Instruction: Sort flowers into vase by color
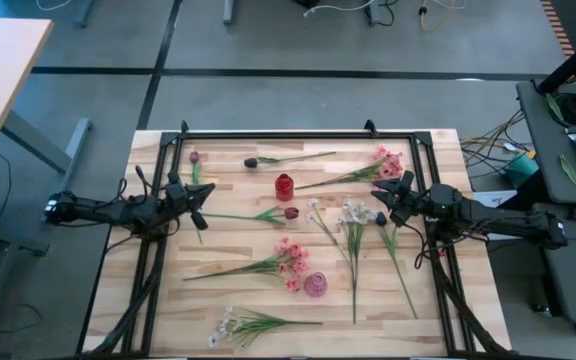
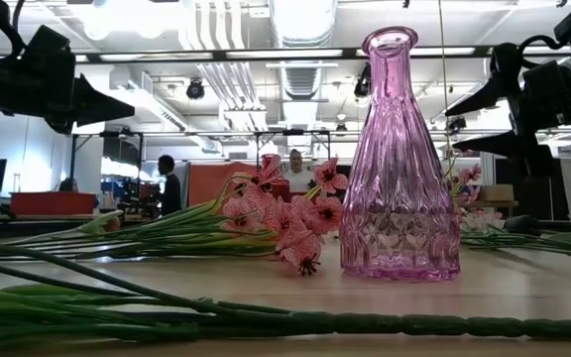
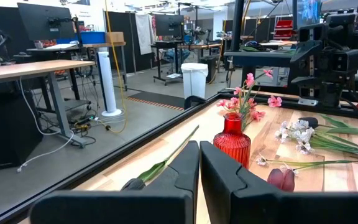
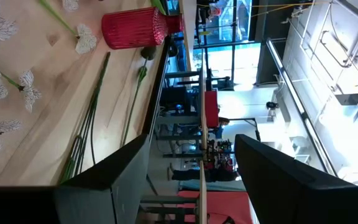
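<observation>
Wooden table (image 1: pixel 238 180), high view: flowers scattered at centre; red vase (image 1: pixel 284 186) upper centre, pink vase (image 1: pixel 315 285) below. Left gripper (image 1: pixel 204 205) centre-left. Left wrist view: its fingers pressed together, holding nothing. Right wrist view: right gripper (image 4: pixel 191 168) part open, empty.

A light wooden table (image 1: pixel 238 290) with a black frame along its edges carries two vases and scattered flowers. A small red vase (image 1: pixel 284 186) stands upright toward the far edge, a pink glass vase (image 1: pixel 315 285) upright nearer the front edge. A dark red bud (image 1: pixel 251 162) lies by the far edge, another (image 1: pixel 291 213) near the middle. Pink blossoms (image 1: pixel 389 162) lie toward the far right corner, a second pink cluster (image 1: pixel 290 258) beside the pink vase. White sprays (image 1: pixel 356 214) lie right of centre, and another white spray (image 1: pixel 223 326) by the front edge.
</observation>
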Robot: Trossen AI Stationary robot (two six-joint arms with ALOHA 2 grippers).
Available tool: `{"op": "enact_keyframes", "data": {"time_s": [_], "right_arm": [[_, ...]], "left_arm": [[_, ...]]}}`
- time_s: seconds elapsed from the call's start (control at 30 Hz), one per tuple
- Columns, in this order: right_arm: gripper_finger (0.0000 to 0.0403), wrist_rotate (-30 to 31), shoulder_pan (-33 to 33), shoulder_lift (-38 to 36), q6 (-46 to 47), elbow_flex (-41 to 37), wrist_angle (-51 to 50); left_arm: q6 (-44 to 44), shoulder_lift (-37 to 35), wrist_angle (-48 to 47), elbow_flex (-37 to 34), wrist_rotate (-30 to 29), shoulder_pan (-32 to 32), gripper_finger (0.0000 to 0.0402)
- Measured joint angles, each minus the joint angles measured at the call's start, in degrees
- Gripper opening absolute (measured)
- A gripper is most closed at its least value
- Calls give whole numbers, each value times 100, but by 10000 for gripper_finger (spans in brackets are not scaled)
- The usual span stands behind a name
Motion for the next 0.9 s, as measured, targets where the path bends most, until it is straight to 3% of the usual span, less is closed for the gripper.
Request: {"op": "enact_keyframes", "data": {"time_s": [0.13, 0.3, 0.47, 0.57, 0.77, 0.9], "right_arm": [[231, -1, -2, 2, 2, 0, -1], [231, -43, 0, 0, 7, -2, 15], [231, -800, 0, 0, 641, -2, 132], [231, -1265, 0, 0, 1345, -2, 135], [231, -3044, 2, 0, 3713, -9, 278], [231, -3329, 2, 2, 5335, -9, 253]], "left_arm": [[-23, 2, 76, 0, 2, 4, 0], [-557, 0, 986, 0, 0, 5, 0], [-618, 0, 2161, 0, 0, 7, 0], [-618, 0, 2584, 0, 0, 7, 0], [-620, 0, 2771, 0, 0, 7, 0], [-658, 0, 2774, 0, 0, 7, 0]]}}
